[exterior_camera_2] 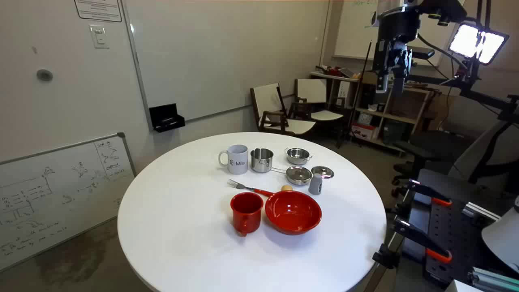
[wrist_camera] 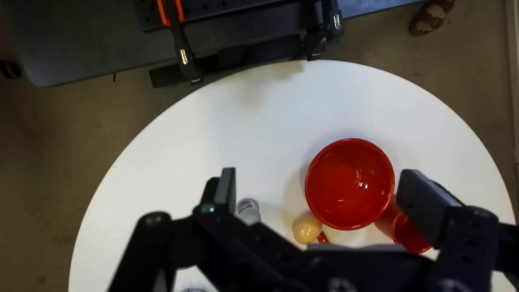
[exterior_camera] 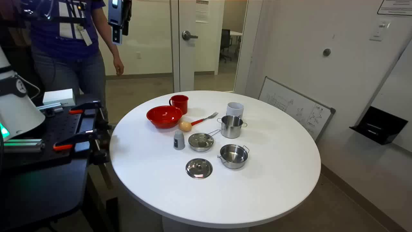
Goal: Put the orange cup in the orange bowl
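The end effector [wrist_camera: 320, 178] hung well above the bench [exterior_camera_2: 182, 231], its fingers [wrist_camera: 225, 187] spread wide, holding nothing. Below, the red cup [exterior_camera_2: 246, 213] stood upright just beside the bowl [exterior_camera_2: 293, 213], not yet in it. It looked light and stiff to me, its glossy wall probably slippery; pinching that wall away from the bowl seemed safest, the handle [exterior_camera_2: 244, 228] second best.

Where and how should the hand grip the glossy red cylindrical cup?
Take the cup by its rim, probably best from above, on the side away from the wide glossy red bowl: the cup stands upright, mouth open, and the bowl sits close beside it.
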